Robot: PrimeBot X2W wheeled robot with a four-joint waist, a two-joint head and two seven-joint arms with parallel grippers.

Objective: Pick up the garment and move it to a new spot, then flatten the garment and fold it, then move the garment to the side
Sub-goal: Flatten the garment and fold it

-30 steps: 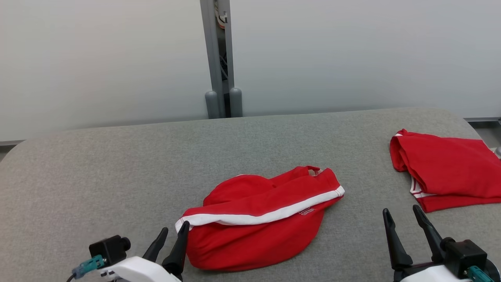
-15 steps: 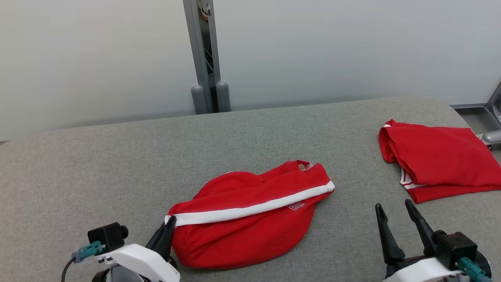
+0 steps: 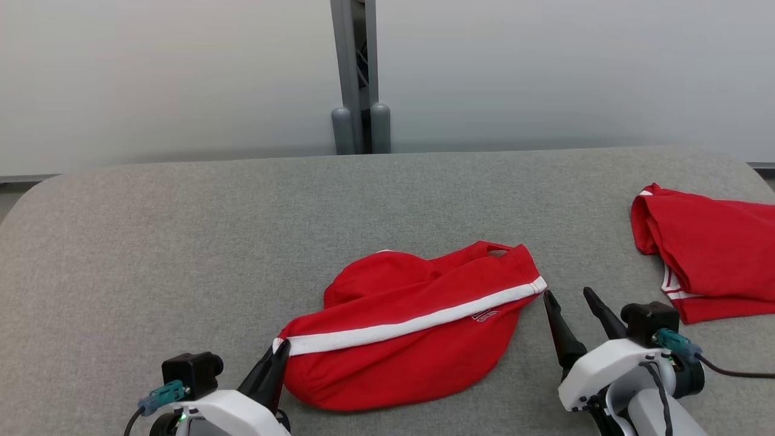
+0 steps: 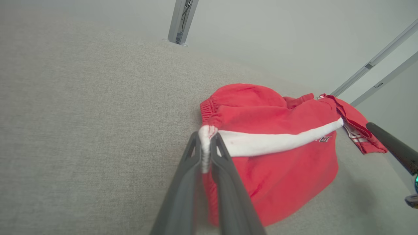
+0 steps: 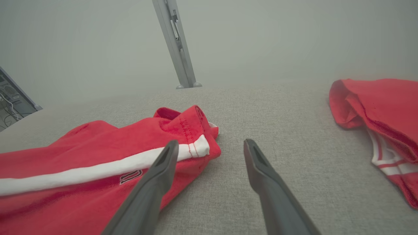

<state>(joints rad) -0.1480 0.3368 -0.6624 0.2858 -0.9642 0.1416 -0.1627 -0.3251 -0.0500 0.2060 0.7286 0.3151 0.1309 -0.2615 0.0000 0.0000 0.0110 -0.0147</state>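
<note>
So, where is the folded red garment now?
Head view: the folded red garment lies far right on the table, beyond the right hand, apart from the striped garment.

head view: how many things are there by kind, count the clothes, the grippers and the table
red garments: 2 (crumpled garment, folded garment)
grippers: 2 (left gripper, right gripper)
grey table: 1
total: 5

Left pincer (image 4: 205, 148) — clamped on red garment (image 4: 277, 130) corner
</note>
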